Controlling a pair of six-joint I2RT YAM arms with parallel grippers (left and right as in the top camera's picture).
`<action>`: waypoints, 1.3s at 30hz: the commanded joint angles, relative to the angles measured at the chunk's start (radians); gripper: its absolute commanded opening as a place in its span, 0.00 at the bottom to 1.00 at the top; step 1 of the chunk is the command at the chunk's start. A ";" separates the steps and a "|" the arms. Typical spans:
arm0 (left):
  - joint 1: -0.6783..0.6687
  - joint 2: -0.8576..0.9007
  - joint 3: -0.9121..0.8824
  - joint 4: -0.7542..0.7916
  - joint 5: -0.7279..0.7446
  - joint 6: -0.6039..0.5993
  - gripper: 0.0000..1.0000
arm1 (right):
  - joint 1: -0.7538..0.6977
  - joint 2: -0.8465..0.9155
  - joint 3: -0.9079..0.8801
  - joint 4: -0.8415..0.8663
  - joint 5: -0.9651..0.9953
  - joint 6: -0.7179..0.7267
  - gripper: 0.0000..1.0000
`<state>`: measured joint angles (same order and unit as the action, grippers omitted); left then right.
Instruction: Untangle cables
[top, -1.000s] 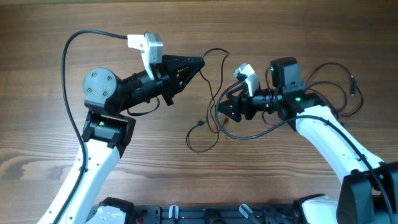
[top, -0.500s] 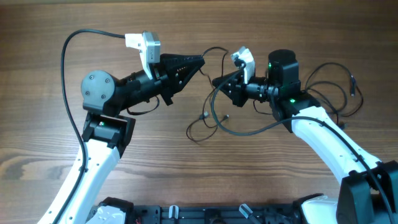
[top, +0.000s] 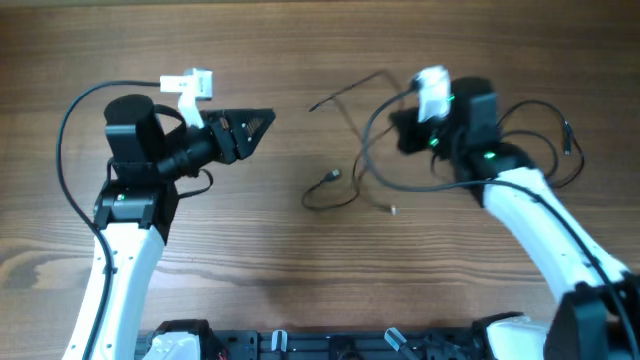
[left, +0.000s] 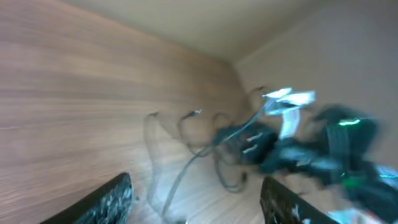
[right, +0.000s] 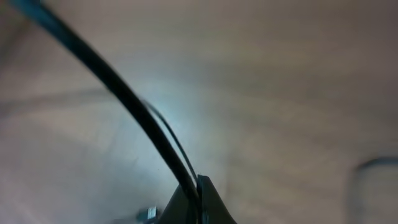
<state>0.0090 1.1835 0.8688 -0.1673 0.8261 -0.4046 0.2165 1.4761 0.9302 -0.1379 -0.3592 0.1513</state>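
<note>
- Work item location: the cables (top: 364, 155) lie as loose, thin black loops on the wooden surface (top: 250, 260) between the two arms, nearer the right arm. One strand rises from the loops into the right hand (top: 400, 130)
- Right hand state: closed to a point on the held strand (right: 127, 99), which leaves the fingertips at a slant in the right wrist view
- Left hand (top: 255, 124) state: spread wide, holding nothing, well apart from the loops and pointed toward them
- Hazard, dragging: nothing anchors the loops. A pull by the right hand is likely to haul the whole bundle across the surface rather than separate it
- Hazard, tightening: strands cross one another near the silvery plug (top: 333, 176). Tension on the wrong strand may cinch a crossing into a knot or catch the plug in a loop
- Hazard, slip: the wire is very thin and appears gripped at the fingertips only, so it may slide out under load
- Hazard, fouling: the thicker supply cable (top: 540, 104) of the right arm arcs near the loops, on their right. It may snag a turning wrist or be taken for a work item
- Obstruction: no other object stands between the left hand and the loops. Both wrist views are blurred, so the exact crossings cannot be told
</note>
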 joint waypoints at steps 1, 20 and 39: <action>0.010 -0.009 0.001 -0.112 -0.188 0.065 0.70 | -0.141 -0.133 0.202 0.005 0.081 -0.015 0.04; 0.010 -0.009 0.001 -0.321 -0.483 0.064 0.73 | -0.564 -0.055 0.437 -0.277 0.446 0.059 0.63; 0.010 -0.009 0.001 -0.385 -0.483 0.064 0.74 | -0.372 0.368 0.436 -0.527 -0.166 -0.174 0.69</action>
<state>0.0135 1.1835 0.8680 -0.5468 0.3557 -0.3561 -0.1749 1.7454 1.3693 -0.7082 -0.4774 0.0196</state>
